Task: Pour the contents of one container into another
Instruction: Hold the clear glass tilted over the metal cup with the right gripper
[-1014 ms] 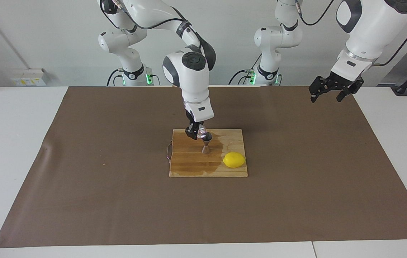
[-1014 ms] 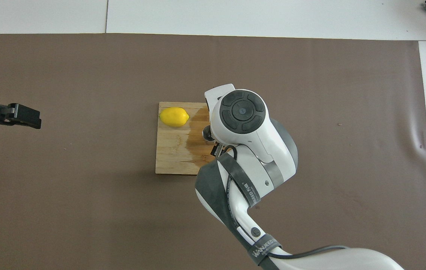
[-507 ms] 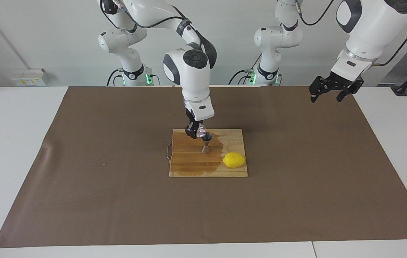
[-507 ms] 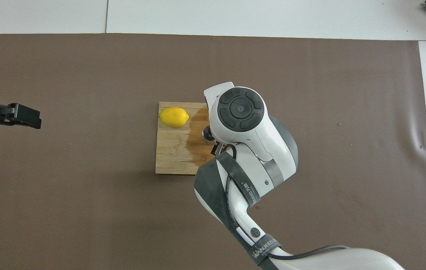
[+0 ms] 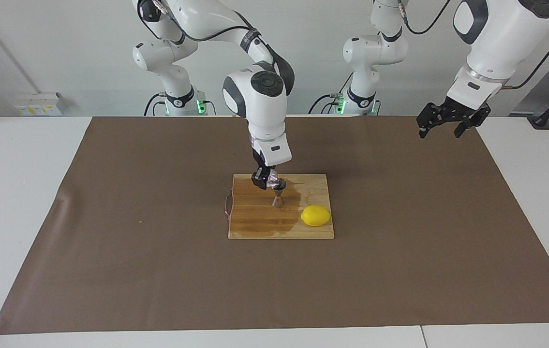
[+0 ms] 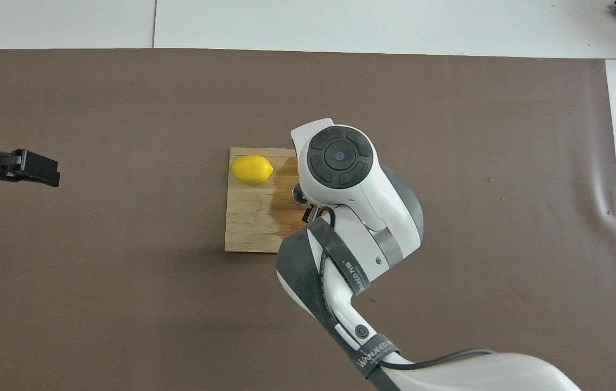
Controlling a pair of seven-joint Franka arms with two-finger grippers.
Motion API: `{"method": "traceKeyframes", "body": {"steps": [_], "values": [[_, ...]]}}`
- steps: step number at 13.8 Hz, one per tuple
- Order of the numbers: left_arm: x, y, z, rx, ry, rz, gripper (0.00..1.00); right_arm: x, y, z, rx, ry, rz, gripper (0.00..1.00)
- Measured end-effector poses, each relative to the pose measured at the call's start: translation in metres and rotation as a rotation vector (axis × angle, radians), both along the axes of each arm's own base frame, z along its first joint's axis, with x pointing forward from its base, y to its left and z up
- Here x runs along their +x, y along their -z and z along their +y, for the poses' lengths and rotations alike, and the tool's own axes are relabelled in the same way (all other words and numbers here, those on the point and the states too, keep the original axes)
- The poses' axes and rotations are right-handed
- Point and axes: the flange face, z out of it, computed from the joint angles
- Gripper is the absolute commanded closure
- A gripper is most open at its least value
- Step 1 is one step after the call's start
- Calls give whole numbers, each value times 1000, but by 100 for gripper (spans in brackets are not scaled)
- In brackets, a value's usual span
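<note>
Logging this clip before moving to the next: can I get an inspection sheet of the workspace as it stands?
Surface: brown mat over white table; wooden cutting board at centre with a dark wet stain.
Job's things: glass cup tilted at the mouth of the steel jigger, which stands upright on the board.
Clutter: lemon on the board, beside the jigger.
Tools: right tool shut on the glass cup; left tool open, waiting in the air over the mat's edge.
Cables: black cables along both arms.
Surroundings: white wall, two more white robot arms and a small box by it.

Jigger (image 5: 278, 195) and lemon (image 5: 316, 215) on board (image 5: 255, 227)
</note>
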Motion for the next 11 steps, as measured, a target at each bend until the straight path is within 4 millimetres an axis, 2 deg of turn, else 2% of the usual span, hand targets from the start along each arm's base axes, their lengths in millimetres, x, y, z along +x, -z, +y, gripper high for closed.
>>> {"method": "traceKeyframes", "body": {"steps": [7, 11], "values": [[0, 0, 0, 0, 0, 0, 0, 2, -6, 1, 8, 3, -11, 100], [0, 0, 0, 0, 0, 0, 0, 14, -24, -11, 69, 22, -36, 100]]}}
